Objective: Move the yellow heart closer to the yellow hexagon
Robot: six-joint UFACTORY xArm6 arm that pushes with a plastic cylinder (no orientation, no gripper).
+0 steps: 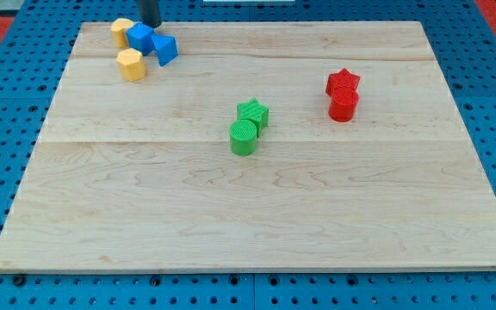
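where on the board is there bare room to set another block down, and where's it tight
Most of the wooden board is bare: the whole bottom half below the green cylinder and green star, and the top middle between them and the red star behind the red cylinder. Crowded: top left, where my tip meets the blue cube, blue triangle, yellow heart and yellow hexagon.

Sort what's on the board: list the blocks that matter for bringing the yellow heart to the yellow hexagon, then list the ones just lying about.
Belongs to the job:
yellow heart, at the top left corner
yellow hexagon, just below it
my tip, beside the blue blocks near the heart

Just lying about:
two blue blocks, to the right of the yellow heart
green star and green cylinder
red star and red cylinder
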